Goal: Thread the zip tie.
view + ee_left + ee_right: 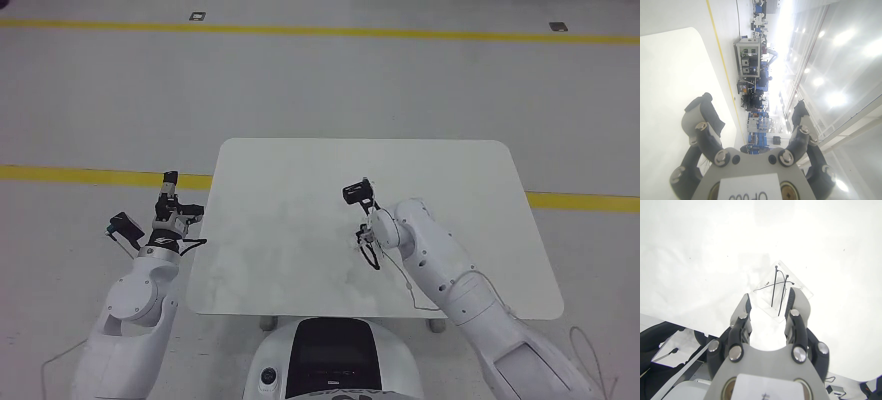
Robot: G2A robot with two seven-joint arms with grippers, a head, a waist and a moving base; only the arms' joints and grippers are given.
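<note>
The right pincer [769, 293] hangs open over the middle of the table [450, 200], just above a clear tray [799, 282]. Black zip ties [774, 285] lie crossed in that tray, none of them gripped. The left pincer [753, 99] is open too, holding nothing, out beyond the table's left edge.

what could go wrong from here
1. The zip ties lie crossed in the clear tray, so the open right gripper above them may pinch two at once, or slip off the thin strips.
2. The tray may slide if the fingers press on it.
3. The open left gripper sits beside the edge of the table, away from the ties, so threading with both arms needs a long reach.
</note>
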